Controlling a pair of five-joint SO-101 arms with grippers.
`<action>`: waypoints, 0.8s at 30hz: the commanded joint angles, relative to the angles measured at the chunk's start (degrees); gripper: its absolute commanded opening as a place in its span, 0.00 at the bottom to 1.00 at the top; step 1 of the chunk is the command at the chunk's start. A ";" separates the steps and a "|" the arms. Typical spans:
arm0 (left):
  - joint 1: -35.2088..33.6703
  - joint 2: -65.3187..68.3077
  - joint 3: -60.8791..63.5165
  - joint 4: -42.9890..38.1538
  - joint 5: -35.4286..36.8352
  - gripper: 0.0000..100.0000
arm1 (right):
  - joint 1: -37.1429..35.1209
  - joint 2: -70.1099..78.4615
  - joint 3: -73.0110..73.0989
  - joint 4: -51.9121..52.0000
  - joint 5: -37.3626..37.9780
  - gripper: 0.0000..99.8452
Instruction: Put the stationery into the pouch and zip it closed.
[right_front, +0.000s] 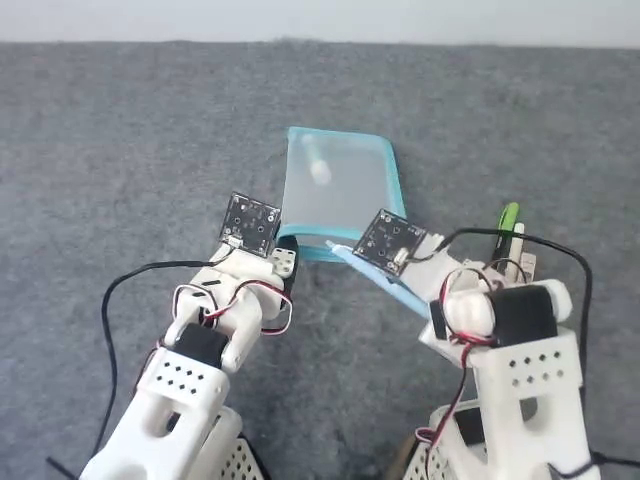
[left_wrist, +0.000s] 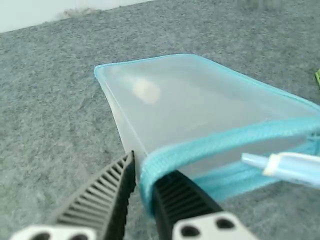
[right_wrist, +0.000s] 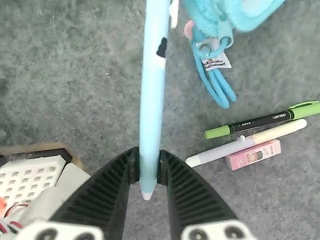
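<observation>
L tool (left_wrist: 145, 175) is clamped on the near corner of the pouch (left_wrist: 200, 105), pinching the teal zip edge (left_wrist: 215, 145) so the mouth gapes toward the arms. The pouch lies flat on the grey bench (right_front: 120, 150), approx mid-frame in the high view. One small pale item (right_front: 318, 165) shows through its far end, can't tell what.

R tool (right_wrist: 148, 162) is closed on a light-blue pen (right_wrist: 154, 75) near one end, w/ the other end right at the pouch mouth. The zip pull cord (right_wrist: 215, 80) lies at the mouth's R corner. Further R on the bench, close together: green marker (right_wrist: 260, 120), pale pen (right_wrist: 245, 145), pink eraser (right_wrist: 252, 155) — none packed yet.

My read: mid-loading, pen insertion in hand. Next move calls for pushing the pen along its own axis into the opening w/o snagging the rim, L grip holding the mouth up, and letting go only once it's well inside. After that, 3 more items, then the zip.
</observation>
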 joint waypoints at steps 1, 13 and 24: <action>0.44 -0.09 -0.48 -2.11 -0.70 0.01 | 0.04 -1.45 -0.26 2.33 0.70 0.01; 0.62 -0.09 -0.48 -2.11 -0.70 0.01 | -0.31 6.99 -2.55 0.84 -8.62 0.01; 0.53 -0.09 -0.48 -2.02 -0.70 0.01 | -1.54 33.63 -27.78 1.98 -24.88 0.01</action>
